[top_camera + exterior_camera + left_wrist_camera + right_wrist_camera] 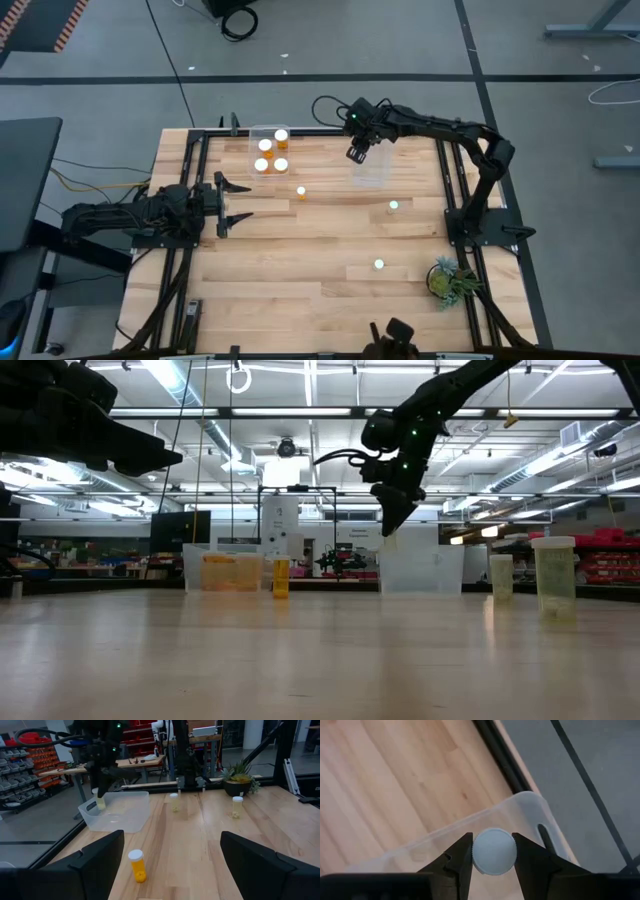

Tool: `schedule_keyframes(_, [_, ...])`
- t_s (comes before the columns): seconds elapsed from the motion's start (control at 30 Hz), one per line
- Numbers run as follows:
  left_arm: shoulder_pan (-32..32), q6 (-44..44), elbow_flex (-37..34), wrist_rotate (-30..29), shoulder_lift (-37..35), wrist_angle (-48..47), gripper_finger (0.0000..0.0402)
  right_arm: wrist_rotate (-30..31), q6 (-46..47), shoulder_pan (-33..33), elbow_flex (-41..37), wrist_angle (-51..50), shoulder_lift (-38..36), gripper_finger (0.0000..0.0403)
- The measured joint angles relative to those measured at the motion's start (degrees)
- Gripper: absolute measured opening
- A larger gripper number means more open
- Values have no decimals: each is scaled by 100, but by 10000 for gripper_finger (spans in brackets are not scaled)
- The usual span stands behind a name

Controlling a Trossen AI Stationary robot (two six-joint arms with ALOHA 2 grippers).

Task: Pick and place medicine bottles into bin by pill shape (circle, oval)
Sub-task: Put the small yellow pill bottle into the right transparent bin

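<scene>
Right gripper (492, 852) clamps a white-capped bottle (493, 851) above the empty clear tub (368, 168) near the worktop's far edge. Left gripper (232, 200) waits wide open and empty at the left edge. Loose bottles (301, 192) stand mid-worktop; other tub (258, 140) holds four; plant (450, 278) near right corner.

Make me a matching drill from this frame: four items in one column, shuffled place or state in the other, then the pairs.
Items
1. right gripper
2. left gripper
3. potted plant
4. lone orange bottle

Places or states
A. standing on bare wood between the two clear tubs
B. open, holding nothing, at the table's left side
C. near the table's right front corner
D. shut on a white-capped bottle above the right clear tub

Pairs: 1-D, 2-B, 3-C, 4-A
</scene>
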Motion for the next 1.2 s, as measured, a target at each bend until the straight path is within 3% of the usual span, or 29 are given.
schedule_keyframes(0.67, [1, 0, -2, 1, -1, -1, 341, -255, 259, -805, -1044, 678, -4, 135])
schedule_keyframes(1.2, [0, 2, -2, 0, 0, 0, 341, -255, 873, -939, -1187, 754, -4, 143])
